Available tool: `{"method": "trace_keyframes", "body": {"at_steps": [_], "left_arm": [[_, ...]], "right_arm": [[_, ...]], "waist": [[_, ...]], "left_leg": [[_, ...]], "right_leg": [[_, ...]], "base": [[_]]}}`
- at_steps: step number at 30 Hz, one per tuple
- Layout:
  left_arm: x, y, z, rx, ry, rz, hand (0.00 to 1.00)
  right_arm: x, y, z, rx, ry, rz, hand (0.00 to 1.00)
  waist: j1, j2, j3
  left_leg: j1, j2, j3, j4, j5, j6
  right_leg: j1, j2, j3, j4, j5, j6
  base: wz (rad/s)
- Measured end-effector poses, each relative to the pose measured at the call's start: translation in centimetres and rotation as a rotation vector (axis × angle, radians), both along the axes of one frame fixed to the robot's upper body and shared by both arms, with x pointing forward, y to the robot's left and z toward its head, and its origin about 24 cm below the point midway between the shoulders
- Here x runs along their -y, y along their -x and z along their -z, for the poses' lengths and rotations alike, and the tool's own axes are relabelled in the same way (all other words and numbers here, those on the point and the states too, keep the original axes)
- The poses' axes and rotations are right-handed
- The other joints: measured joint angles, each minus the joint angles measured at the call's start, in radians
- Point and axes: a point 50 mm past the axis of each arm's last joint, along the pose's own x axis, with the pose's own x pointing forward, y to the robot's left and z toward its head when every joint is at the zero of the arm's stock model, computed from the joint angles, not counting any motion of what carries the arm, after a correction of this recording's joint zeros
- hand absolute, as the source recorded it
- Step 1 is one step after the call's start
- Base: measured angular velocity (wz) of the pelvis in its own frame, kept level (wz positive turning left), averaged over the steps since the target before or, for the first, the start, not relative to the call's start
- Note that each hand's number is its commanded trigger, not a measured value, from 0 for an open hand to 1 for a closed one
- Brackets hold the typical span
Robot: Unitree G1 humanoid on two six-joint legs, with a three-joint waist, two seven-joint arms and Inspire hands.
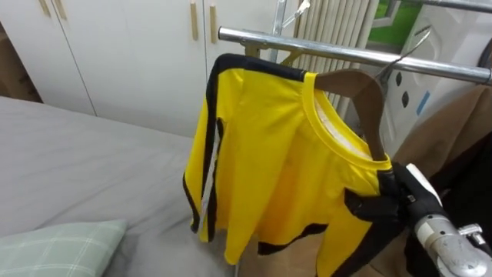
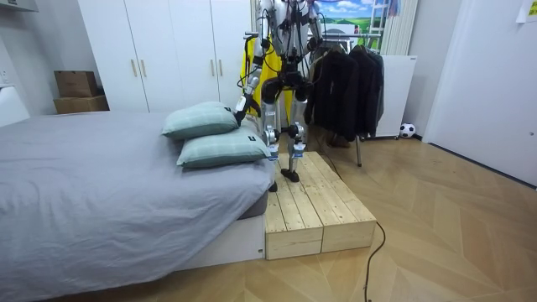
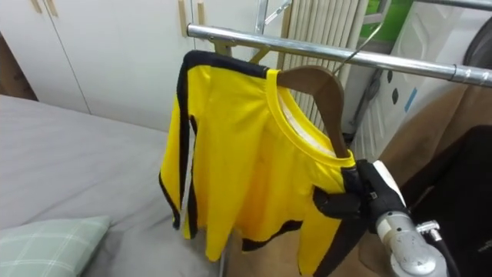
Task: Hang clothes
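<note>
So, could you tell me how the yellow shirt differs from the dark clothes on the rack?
The yellow shirt is bright with black trim; the dark clothes are dark all over. The right hand grips the yellow shirt at its shoulder; the dark clothes hang untouched. Both are at the same rack.

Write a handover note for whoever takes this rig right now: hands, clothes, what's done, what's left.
Hands: the right hand is shut on the shoulder of the yellow shirt. The left hand hangs low by the bed, idle.
Things: the shirt is on a wooden hanger, raised to the rail.
Done: the shirt is on the hanger and lifted to the rail.
Left: I cannot tell whether the hook is over the rail. Check that, then let go and pull the arm back.
</note>
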Motion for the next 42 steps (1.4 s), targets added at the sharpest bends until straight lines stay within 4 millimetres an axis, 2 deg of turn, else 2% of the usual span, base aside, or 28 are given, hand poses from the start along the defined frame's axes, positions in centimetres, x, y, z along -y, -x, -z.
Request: {"method": "trace_keyframes", "body": {"at_steps": [6, 12, 16, 19, 24, 26, 29, 34, 42], "left_arm": [[-0.3, 0.0, -0.1, 0.002, 0.023, 0.003, 0.0], [-0.6, -0.1, -0.3, 0.005, 0.033, 0.003, 0.0], [-1.1, 0.2, -0.5, -0.006, 0.017, 0.009, 0.0], [-1.4, 0.2, -0.6, -0.004, 0.01, 0.008, 0.0], [-1.5, 0.2, -0.6, -0.003, 0.018, 0.002, 0.0], [-1.6, 0.1, -0.6, -0.01, 0.017, 0.027, 0.0], [-1.7, 0.0, -0.6, -0.017, 0.028, 0.056, 0.0], [-1.9, 0.0, -0.7, -0.021, 0.037, 0.063, 0.0], [-1.9, -0.1, -0.7, -0.019, 0.039, 0.067, 0.0]], "right_arm": [[1.4, -0.6, 1.3, -0.106, -0.007, 0.031, 1.0], [2.5, -0.7, 1.1, -0.134, 0.012, 0.025, 1.0], [3.5, -0.9, 1.3, -0.184, 0.013, 0.027, 1.0], [4.0, -1.0, 1.3, -0.224, 0.006, 0.016, 1.0], [4.0, -1.1, 1.1, -0.249, -0.009, -0.028, 1.0], [4.4, -0.8, 1.5, -0.279, -0.015, -0.031, 1.0], [5.1, -0.8, 1.7, -0.325, -0.026, -0.016, 1.0], [5.6, -1.0, 1.5, -0.333, -0.022, -0.009, 1.0], [5.9, -0.5, 2.1, -0.373, -0.036, -0.003, 1.0]], "waist": [[0.0, -0.004, -0.0007], [-0.002, -0.009, -0.0016], [-0.002, -0.024, 0.0001], [-0.004, -0.035, -0.0026], [-0.003, -0.035, -0.0029], [-0.003, -0.038, -0.0033], [0.001, -0.039, -0.0034], [0.002, -0.039, -0.0036], [0.006, -0.039, -0.0037]], "left_leg": [[0.0, -0.001, -0.004, 0.0, 0.0, 0.0], [-0.001, 0.0, -0.01, 0.0, 0.0, 0.0], [0.013, 0.0, -0.013, -0.001, 0.0, 0.0], [0.013, -0.003, -0.019, -0.001, 0.0, 0.0], [0.012, -0.005, -0.018, 0.0, 0.0, 0.0], [0.011, -0.008, -0.026, 0.0, 0.0, 0.0], [0.009, -0.01, -0.032, 0.0, 0.0, 0.0], [0.01, -0.01, -0.035, 0.0, 0.0, 0.0], [0.015, -0.011, -0.041, -0.001, 0.0, 0.0]], "right_leg": [[0.0, -0.001, -0.002, 0.0, 0.0, 0.0], [0.002, -0.001, -0.006, 0.0, 0.0, 0.0], [0.017, -0.001, -0.009, 0.0, -0.004, -0.001], [0.02, -0.001, -0.003, 0.0, -0.011, 0.0], [0.02, -0.003, -0.005, -0.001, -0.01, 0.001], [0.02, -0.012, -0.032, 0.0, -0.012, 0.0], [0.019, -0.015, -0.038, -0.001, -0.014, 0.001], [0.022, -0.016, -0.039, -0.003, -0.015, 0.001], [0.027, -0.016, -0.039, 0.0, -0.015, 0.001]], "base": [[0.0], [0.03], [0.03], [0.06], [0.01], [0.12], [0.1], [0.01], [0.0]]}}
